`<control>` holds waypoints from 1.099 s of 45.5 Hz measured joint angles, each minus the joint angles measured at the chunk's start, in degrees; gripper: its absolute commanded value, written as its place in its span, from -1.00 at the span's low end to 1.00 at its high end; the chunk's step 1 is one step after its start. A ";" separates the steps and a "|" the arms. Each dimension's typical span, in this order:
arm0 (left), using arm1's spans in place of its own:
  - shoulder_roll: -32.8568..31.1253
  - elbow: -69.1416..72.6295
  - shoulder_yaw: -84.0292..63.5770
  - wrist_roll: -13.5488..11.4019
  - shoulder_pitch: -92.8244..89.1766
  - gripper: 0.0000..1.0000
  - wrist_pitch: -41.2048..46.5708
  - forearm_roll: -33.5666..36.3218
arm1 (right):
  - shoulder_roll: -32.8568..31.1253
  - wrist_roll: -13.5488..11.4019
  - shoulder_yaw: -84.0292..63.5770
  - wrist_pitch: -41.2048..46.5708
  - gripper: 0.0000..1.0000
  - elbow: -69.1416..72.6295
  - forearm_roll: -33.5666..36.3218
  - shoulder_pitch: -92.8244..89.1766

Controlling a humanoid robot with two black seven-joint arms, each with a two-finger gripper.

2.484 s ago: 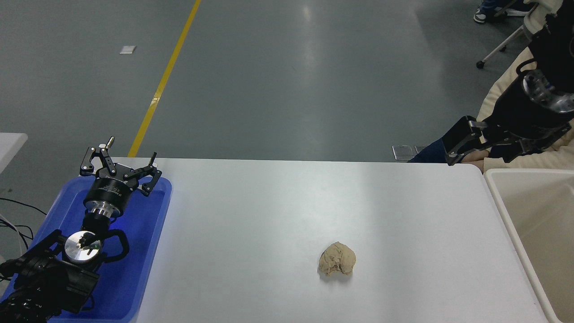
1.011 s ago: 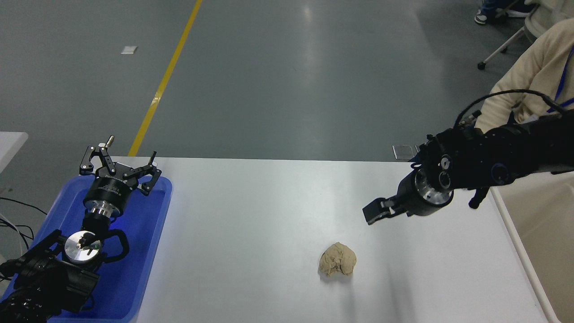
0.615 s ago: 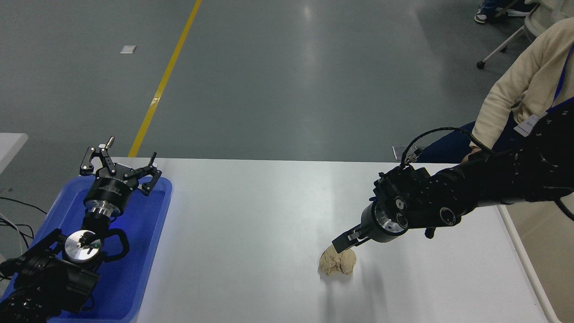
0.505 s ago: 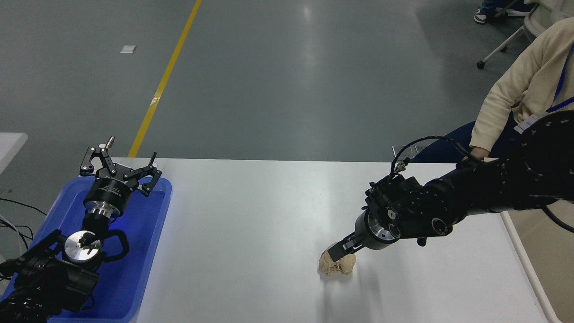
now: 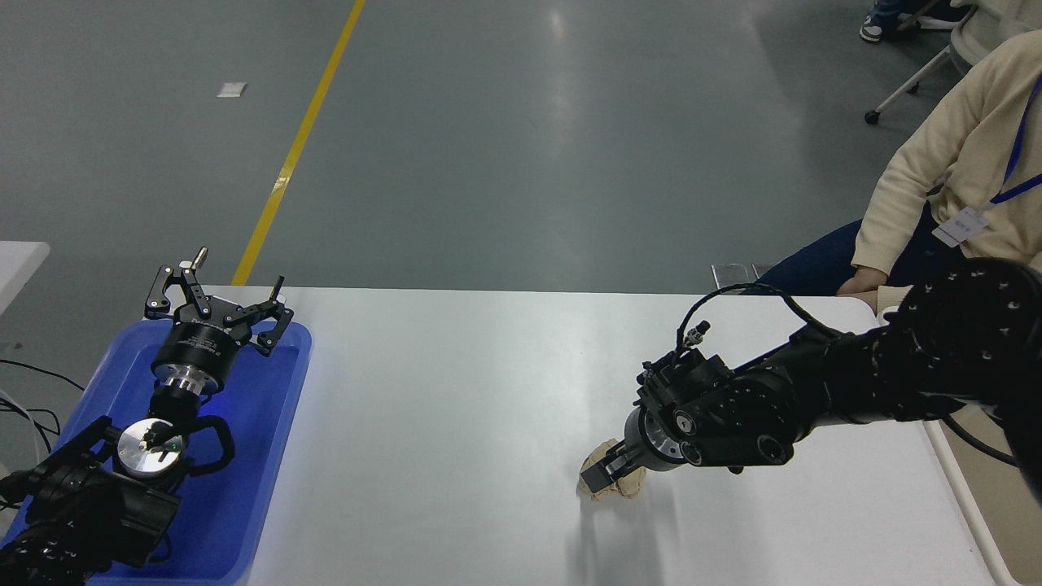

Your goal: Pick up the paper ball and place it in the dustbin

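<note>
Right now the right gripper (image 5: 600, 474) is down on the paper ball (image 5: 612, 483), which sits on the white table (image 5: 456, 423) near its front edge; one of its fingers can be seen against the paper, but how its fingers stand cannot be told. If the jaws catch only the top creases, the loose paper could tear free or roll aside. The dustbin (image 5: 965, 496) waits at the right edge. Parked over the blue tray (image 5: 269, 456), the left gripper (image 5: 218, 313) holds its fingers spread.
</note>
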 measured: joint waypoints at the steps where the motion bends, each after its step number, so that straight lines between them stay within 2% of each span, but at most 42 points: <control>1: 0.00 0.00 0.00 0.00 0.00 1.00 0.00 0.00 | 0.01 -0.04 0.21 0.00 1.00 -0.09 -0.11 -0.21; 4: 0.00 0.00 0.00 0.00 0.00 1.00 0.00 0.00 | 0.03 -0.13 0.59 -0.01 1.00 -0.42 -0.52 -0.73; 11: 0.00 0.00 0.00 0.00 0.00 1.00 0.00 0.00 | 0.06 -0.24 1.12 -0.01 0.86 -1.52 -1.44 -1.90; 15: 0.00 0.00 0.00 0.00 0.00 1.00 0.00 0.00 | 0.08 -0.27 1.30 -0.02 0.62 -2.32 -1.77 -2.71; 19: 0.00 0.00 0.00 0.00 0.01 1.00 0.00 0.00 | 0.08 -0.30 1.40 -0.02 0.55 -3.30 -2.01 -3.57; 23: 0.00 0.00 0.00 0.00 0.02 1.00 0.00 0.00 | 0.09 -0.31 1.40 -0.02 0.02 -4.28 -2.15 -4.65; 28: 0.00 0.00 0.00 0.00 0.02 1.00 0.00 0.00 | 0.10 -0.31 1.42 0.15 -0.51 -5.16 -2.23 -5.70; 31: 0.00 0.00 0.00 0.00 0.02 1.00 0.00 0.00 | 0.09 -0.34 1.41 0.28 -1.00 -5.47 -2.26 -6.12; 42: 0.00 0.00 0.00 -0.01 0.02 1.00 0.00 0.00 | 0.10 -1.17 1.40 0.60 -1.00 -5.76 -1.91 -6.44; 50: 0.00 0.00 0.00 -0.01 0.02 1.00 0.00 0.00 | 0.10 -5.41 1.60 1.87 -1.00 -5.17 -1.52 -6.03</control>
